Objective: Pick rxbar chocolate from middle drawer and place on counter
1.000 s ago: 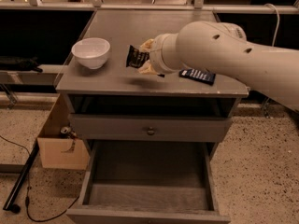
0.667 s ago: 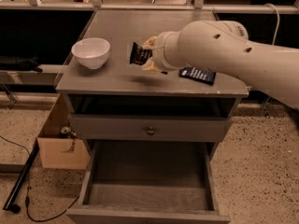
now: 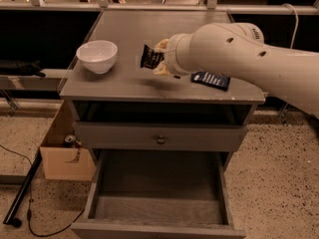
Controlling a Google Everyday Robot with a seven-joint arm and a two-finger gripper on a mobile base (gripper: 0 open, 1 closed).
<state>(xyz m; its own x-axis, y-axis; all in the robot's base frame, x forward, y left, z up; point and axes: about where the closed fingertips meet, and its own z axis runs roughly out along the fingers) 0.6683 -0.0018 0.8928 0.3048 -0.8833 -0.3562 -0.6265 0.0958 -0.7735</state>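
Observation:
A black-brown rxbar chocolate hangs tilted just above the grey counter, casting a shadow on it. My gripper is opening at the bar's right end, its pale fingers showing at the tip of the big white arm that reaches in from the right. Below, the middle drawer is pulled out, and its bare grey floor holds nothing.
A white bowl stands on the counter's left side. A navy-blue bar lies on the counter under the arm. A closed drawer front with a round knob sits above the pulled-out drawer. A cardboard box stands on the floor at left.
The gripper and the bar have drifted slightly over the counter. Nothing else has moved.

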